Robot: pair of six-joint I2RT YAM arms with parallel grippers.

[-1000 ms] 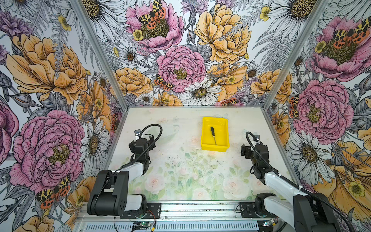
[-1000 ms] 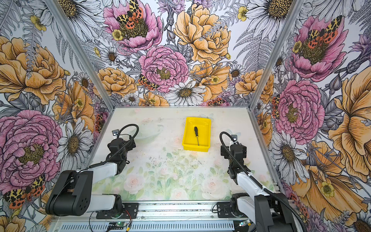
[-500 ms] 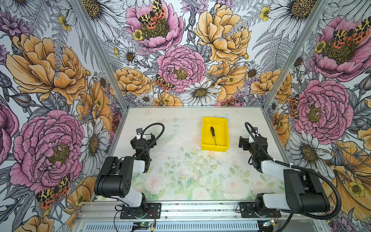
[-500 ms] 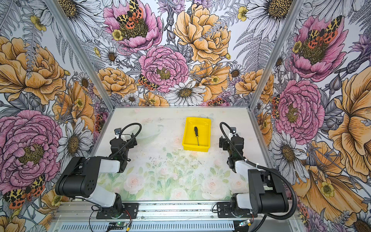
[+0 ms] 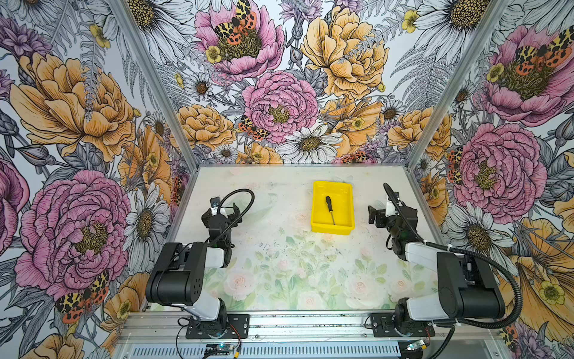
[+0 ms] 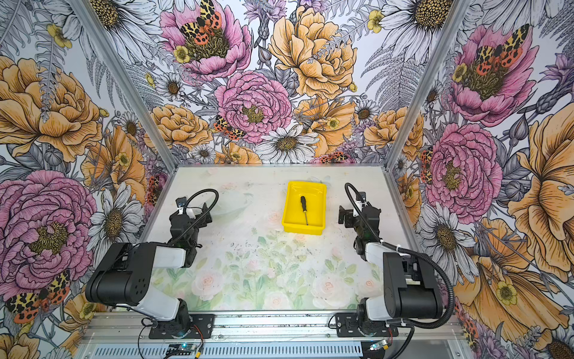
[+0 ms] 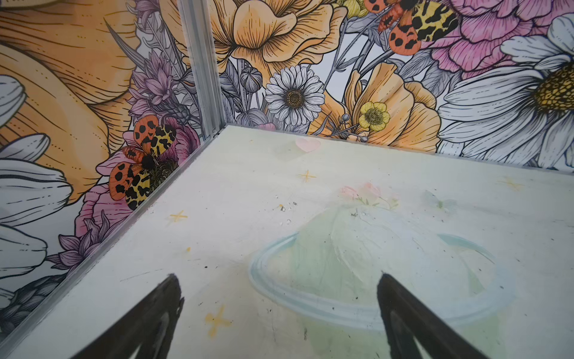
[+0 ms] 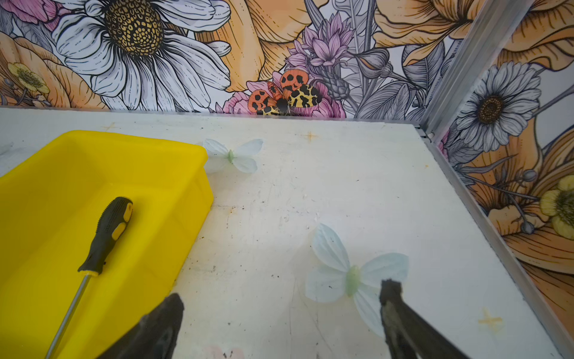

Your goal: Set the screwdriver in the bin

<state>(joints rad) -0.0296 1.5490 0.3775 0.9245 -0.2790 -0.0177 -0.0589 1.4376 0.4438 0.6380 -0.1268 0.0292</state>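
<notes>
Both stand open, empty: right end effector (image 8: pixel 282 290) just beside the bright yellow rectangular plastic bin (image 8: pixel 192 199) holding the slim black-and-yellow-handled screwdriver (image 8: pixel 107 236), left end effector (image 7: pixel 279 281) well apart from it.

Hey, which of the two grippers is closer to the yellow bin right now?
The right gripper, with the bin close alongside; the left gripper is much farther off.
</notes>
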